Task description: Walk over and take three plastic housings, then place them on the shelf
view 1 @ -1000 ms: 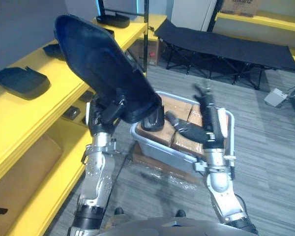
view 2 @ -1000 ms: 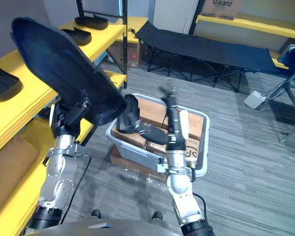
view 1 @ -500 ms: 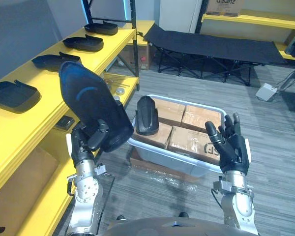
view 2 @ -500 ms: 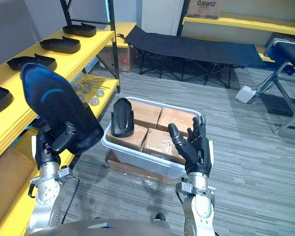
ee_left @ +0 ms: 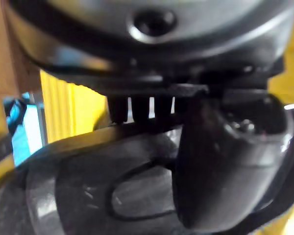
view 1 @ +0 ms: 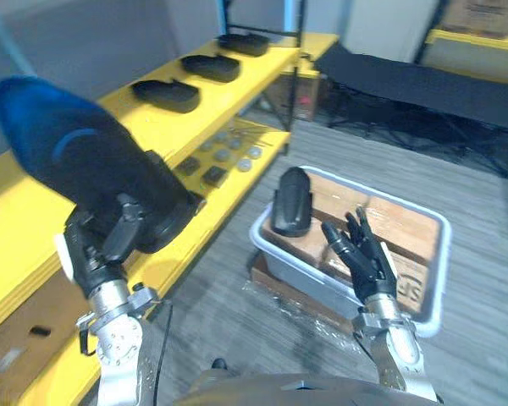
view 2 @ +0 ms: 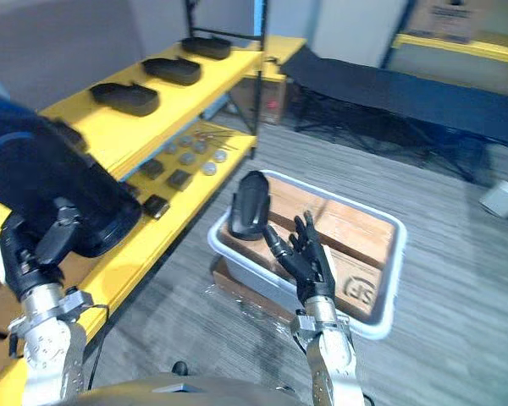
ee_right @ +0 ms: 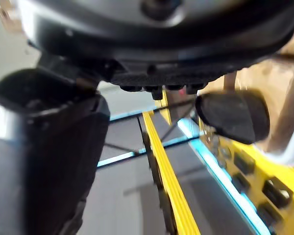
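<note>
Plastic housing (view 1: 76,165) held beside yellow shelf (view 1: 237,101)
Left hand (view 1: 102,254) fingers clamp it, long axis slanting up-left; right hand (view 1: 368,266) fingers splayed.

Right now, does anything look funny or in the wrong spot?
One black housing stands on end on the cardboard boxes in the grey bin, while the other housings lie flat on the yellow shelf. Nothing looks spilled or broken.

Fingers of left hand (view 1: 96,256) behind blurred plastic housing (view 1: 78,165)
</note>
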Tool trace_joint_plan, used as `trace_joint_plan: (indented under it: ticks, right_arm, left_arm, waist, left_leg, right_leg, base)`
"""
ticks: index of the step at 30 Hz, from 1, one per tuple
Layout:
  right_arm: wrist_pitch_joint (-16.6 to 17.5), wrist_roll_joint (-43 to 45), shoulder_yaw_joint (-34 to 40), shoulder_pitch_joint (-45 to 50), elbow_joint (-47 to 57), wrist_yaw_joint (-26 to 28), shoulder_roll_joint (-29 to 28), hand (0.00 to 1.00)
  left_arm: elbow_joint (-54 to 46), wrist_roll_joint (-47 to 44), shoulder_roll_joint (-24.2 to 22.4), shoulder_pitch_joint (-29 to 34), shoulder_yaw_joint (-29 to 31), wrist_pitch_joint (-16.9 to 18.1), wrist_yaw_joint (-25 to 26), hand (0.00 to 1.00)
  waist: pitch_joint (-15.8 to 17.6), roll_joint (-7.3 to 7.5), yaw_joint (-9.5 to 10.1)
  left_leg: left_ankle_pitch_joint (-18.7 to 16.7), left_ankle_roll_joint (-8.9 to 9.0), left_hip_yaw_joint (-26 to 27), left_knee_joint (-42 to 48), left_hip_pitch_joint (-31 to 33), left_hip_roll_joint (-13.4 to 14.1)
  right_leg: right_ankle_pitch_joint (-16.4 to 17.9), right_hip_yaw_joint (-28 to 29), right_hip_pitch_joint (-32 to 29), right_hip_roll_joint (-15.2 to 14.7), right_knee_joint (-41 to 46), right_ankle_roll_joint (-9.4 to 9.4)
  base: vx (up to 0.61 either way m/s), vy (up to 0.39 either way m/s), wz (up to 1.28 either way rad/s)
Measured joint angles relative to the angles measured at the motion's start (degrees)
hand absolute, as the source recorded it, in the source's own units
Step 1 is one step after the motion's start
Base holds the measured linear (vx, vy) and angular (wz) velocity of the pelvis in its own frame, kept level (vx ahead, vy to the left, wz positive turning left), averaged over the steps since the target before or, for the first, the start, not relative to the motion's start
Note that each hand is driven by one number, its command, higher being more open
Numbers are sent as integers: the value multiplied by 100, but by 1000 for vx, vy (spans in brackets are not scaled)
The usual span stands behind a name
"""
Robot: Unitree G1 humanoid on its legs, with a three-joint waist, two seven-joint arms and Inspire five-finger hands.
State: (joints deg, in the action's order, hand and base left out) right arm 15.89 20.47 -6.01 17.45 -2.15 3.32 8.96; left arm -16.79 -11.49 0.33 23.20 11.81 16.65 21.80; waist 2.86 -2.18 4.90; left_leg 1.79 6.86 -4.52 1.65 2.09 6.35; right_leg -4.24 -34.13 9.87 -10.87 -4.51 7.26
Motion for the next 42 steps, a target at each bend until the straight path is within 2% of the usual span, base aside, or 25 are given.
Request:
trace_joint_plan:
  ticks: [2,3,4,5,7,10,13,14,16,17,18,19,20,21,23,25,26,28,30,32,33,34,37,40,42]
  right_arm:
    - [-27,-130,-126,-93,-59,-35,33,100]
    - [-27,-231,-142,-98,-59,-96,24,100]
    - [-27,-233,-130,-94,-72,-163,32,100]
    - [-27,-208,-122,-95,-76,-232,59,100]
    - [-15,-202,-132,-97,-75,-266,150,100]
    - [8,-143,-215,-162,-75,-175,18,100]
    - [114,-113,-391,-279,-73,-94,-161,100]
    - [139,-171,-399,-343,-73,-117,-273,100]
    - [172,-201,-387,-479,-74,-287,-429,100]
    - [240,-213,-328,-491,-75,-452,-469,100]
    - [326,-285,-264,-488,-89,-646,-415,100]
    - [341,-367,-191,-479,-94,-716,-410,100]
    - [345,-446,-3,-499,-96,-762,-434,100]
    - [406,-440,129,-541,-88,-730,-450,100]
    - [418,-438,273,-571,-75,-586,-448,100]
    - [426,-437,393,-557,45,-469,-447,100]
    - [505,-444,502,-555,154,-415,-435,100]
    - [680,-619,774,-576,339,-440,-302,100]
    - [738,-901,941,-656,435,-560,-57,100]
    - [746,-1025,1012,-811,524,-669,135,100]
    - [783,-1104,1073,-943,610,-752,214,100]
    - [861,-1114,1154,-1080,704,-869,284,100]
    - [1067,-1114,1581,-1370,838,-1185,485,100]
    - [1255,-1074,2068,-1038,937,-1406,378,100]
    - [1285,-826,2518,-627,941,-1302,296,100]
  left_arm:
    - [-7,-301,-76,252,178,0,-56,0]
    - [-18,-476,-103,404,248,1,-172,0]
    - [-17,-602,-111,490,267,15,-333,0]
    - [-18,-859,-122,601,270,95,-623,0]
    - [-155,-1521,-242,1000,257,305,-1326,0]
    - [-401,-1557,-356,1181,300,489,-1634,0]
    - [-707,-1546,-360,1153,340,599,-1913,0]
    - [-878,-1535,-358,1063,344,616,-2095,0]
    - [-1067,-1456,-312,849,353,702,-2279,0]
    - [-1084,-1322,-236,677,352,733,-2371,0]
    - [-1061,-1039,-172,555,351,738,-2355,0]
    - [-1026,-916,-146,529,334,738,-2352,0]
    - [-1002,-679,-42,376,282,741,-2248,0]
    - [-967,-589,88,236,251,745,-2114,0]
    - [-759,-575,161,100,236,745,-1930,0]
    - [-545,-573,162,89,222,737,-1710,0]
    - [-484,-570,167,60,203,734,-1633,0]
    - [-313,-565,190,-183,85,734,-1618,0]
    - [-144,-562,218,-288,-17,734,-1617,0]
    - [-82,-519,281,-256,-36,733,-1604,0]
    - [-83,-429,332,-255,-31,733,-1589,0]
    - [-51,-409,396,-249,-30,737,-1586,0]
    - [-10,-410,182,-78,-179,718,-1582,0]
    - [-2,-391,77,13,-303,711,-1657,0]
    - [126,-367,17,-19,-277,713,-1672,0]
  waist:
    - [-1,-3,134]
    - [19,19,118]
    - [57,25,112]
    - [125,16,137]
    - [200,29,175]
    - [259,66,354]
    - [367,117,346]
    - [403,165,325]
    - [498,296,273]
    - [541,327,280]
    - [578,341,181]
    - [582,356,101]
    - [571,272,-10]
    - [584,307,-91]
    - [595,323,-86]
    - [602,301,-91]
    - [608,278,-153]
    - [617,238,-243]
    - [640,187,-250]
    - [594,267,-257]
    - [525,406,-265]
    - [440,535,-251]
    - [407,178,-212]
    - [413,120,-239]
    - [535,178,-370]
  left_leg:
    - [141,-42,-102,-2,133,-83]
    - [243,-187,130,-1,273,-147]
    - [216,-413,479,20,320,-104]
    - [267,-490,988,88,366,37]
    - [379,-402,1899,294,492,220]
    - [408,-458,1927,307,553,24]
    - [358,-543,1990,381,586,-96]
    - [285,-619,1993,537,718,-149]
    - [26,-724,2007,932,929,-252]
    - [-262,-805,2007,1219,956,-338]
    - [-433,-921,1910,1443,942,-424]
    - [-499,-970,1774,1475,907,-498]
    - [-541,-1003,1551,1358,833,-585]
    - [-505,-1067,1277,1208,793,-596]
    - [-439,-1133,1079,868,503,-680]
    - [-400,-1076,914,599,151,-802]
    - [-404,-1071,698,499,56,-883]
    - [-406,-1064,232,450,14,-956]
    - [-407,-1043,-54,428,-123,-973]
    - [-482,-933,-172,499,-236,-1024]
    - [-593,-826,-174,598,-232,-1091]
    - [-793,-811,-195,734,-192,-1152]
    - [-1332,-631,11,1361,92,-666]
    - [-1366,-615,388,1691,149,-425]
    - [-1431,-465,768,2450,312,-363]
  right_leg:
    - [66,-431,174,-15,3,46]
    - [138,-889,348,-45,24,89]
    - [213,-1196,462,-73,131,133]
    - [278,-1485,580,-98,245,152]
    - [511,-1981,785,-257,561,311]
    - [659,-2060,795,-495,766,273]
    - [812,-1961,695,-731,1000,323]
    - [946,-1871,571,-909,1234,295]
    - [1142,-1799,451,-1168,1599,83]
    - [1316,-1708,493,-1277,1889,-495]
    - [1125,-1160,329,-1488,2650,-1256]
    - [846,-641,111,-1617,3099,-1315]
    - [390,232,-339,-1698,3909,-1065]
    - [886,638,-741,-1511,4405,-550]
    - [1485,755,-1011,-1117,4317,-481]
    - [1720,815,-1092,-706,3636,-505]
    - [1731,980,-1221,-433,3124,-510]
    - [1700,1501,-1589,-106,2630,-464]
    - [1634,1927,-1786,24,2448,-419]
    - [1282,2056,-1756,81,2032,-426]
    - [760,2046,-1677,70,1741,-529]
    - [396,1997,-1570,35,1569,-375]
    - [422,1677,-1242,425,1190,-495]
    - [544,1522,-1021,556,1152,-625]
    - [651,1460,-623,481,1046,-635]
  base:
    - [3,-32,126]
    - [-7,31,169]
    - [-1,50,197]
    - [-7,81,187]
    - [-26,108,161]
    - [-26,145,48]
    - [-68,158,3]
    - [-47,154,17]
    - [1,163,24]
    - [83,183,41]
    - [105,211,58]
    - [142,244,91]
    - [162,212,102]
    - [216,189,99]
    - [223,118,61]
    - [255,102,53]
    - [239,52,86]
    - [229,8,117]
    - [277,-82,98]
    - [300,-169,79]
    - [244,-219,72]
    - [231,-218,55]
    - [169,-182,32]
    - [151,-122,39]
    - [133,-33,34]
